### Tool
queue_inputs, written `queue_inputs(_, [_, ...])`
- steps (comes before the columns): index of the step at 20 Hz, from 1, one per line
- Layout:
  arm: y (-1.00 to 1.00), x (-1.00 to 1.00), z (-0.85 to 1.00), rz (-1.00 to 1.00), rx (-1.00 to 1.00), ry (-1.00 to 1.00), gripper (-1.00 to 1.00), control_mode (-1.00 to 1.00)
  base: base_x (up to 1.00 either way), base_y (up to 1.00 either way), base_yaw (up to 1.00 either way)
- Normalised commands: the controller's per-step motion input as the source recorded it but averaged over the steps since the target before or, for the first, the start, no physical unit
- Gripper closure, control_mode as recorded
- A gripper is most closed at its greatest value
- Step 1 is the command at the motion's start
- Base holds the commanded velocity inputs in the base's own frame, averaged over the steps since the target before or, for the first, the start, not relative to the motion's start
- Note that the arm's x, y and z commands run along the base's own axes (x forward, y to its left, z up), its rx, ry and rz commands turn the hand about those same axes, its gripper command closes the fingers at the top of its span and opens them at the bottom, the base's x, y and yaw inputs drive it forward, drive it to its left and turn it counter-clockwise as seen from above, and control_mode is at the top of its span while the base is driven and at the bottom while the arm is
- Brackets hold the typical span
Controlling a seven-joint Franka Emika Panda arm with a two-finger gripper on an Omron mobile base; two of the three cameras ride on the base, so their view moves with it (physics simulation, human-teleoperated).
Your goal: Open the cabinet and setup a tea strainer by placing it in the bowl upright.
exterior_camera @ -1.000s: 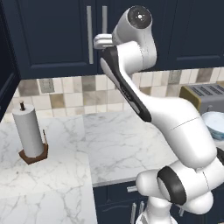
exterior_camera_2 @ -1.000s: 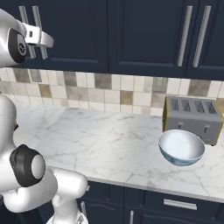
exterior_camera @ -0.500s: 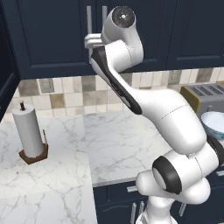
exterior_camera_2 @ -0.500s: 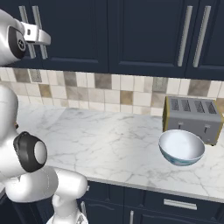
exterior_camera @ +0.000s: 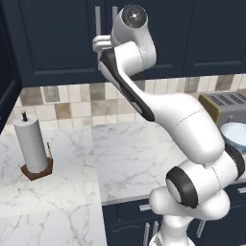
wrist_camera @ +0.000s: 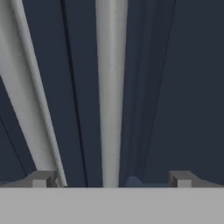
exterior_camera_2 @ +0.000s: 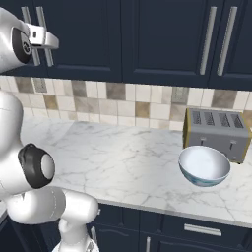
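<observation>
Reaching up to the dark navy wall cabinet [exterior_camera: 53,43], the two-finger gripper [wrist_camera: 111,178] sits spread wide with a long vertical silver bar handle [wrist_camera: 110,87] between its tips, nothing clamped. Doors look closed. Glossy pale bluish-white bowl [exterior_camera_2: 204,166] rests on the marble counter [exterior_camera_2: 113,157] just before the grey toaster [exterior_camera_2: 216,132].

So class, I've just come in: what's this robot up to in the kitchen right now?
The white arm has raised its claw to the dark navy wall cabinet. Its open fingers sit on either side of a vertical silver bar handle, ready to grip it. The doors look closed. On the marble counter a pale blue bowl waits in front of a toaster, and a paper towel roll stands off to the left.
</observation>
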Motion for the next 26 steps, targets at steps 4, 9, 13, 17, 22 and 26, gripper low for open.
queue_inputs(4, [-0.01, 0.36, 0.0, 0.0, 0.0, 0.0, -1.0, -1.0, 0.0, 0.0, 0.0])
queue_inputs(9, [0.0, 0.36, 0.0, -0.01, 0.0, 0.0, -1.0, -1.0, 0.0, 0.0, 0.0])
queue_inputs(13, [0.0, 0.31, 0.0, -0.03, -0.02, 0.0, -1.0, -1.0, 0.0, 0.0, 0.0])
queue_inputs(17, [0.0, 0.29, -0.01, -0.05, -0.02, 0.0, -1.0, -1.0, 0.0, 0.0, 0.0])
queue_inputs(22, [0.0, 0.17, 0.0, 0.0, 0.0, 0.0, -1.0, -1.0, 0.0, 0.0, 0.0])
queue_inputs(26, [0.0, 0.16, 0.0, 0.0, 0.0, 0.0, 1.0, -1.0, 0.0, 0.0, 0.0])
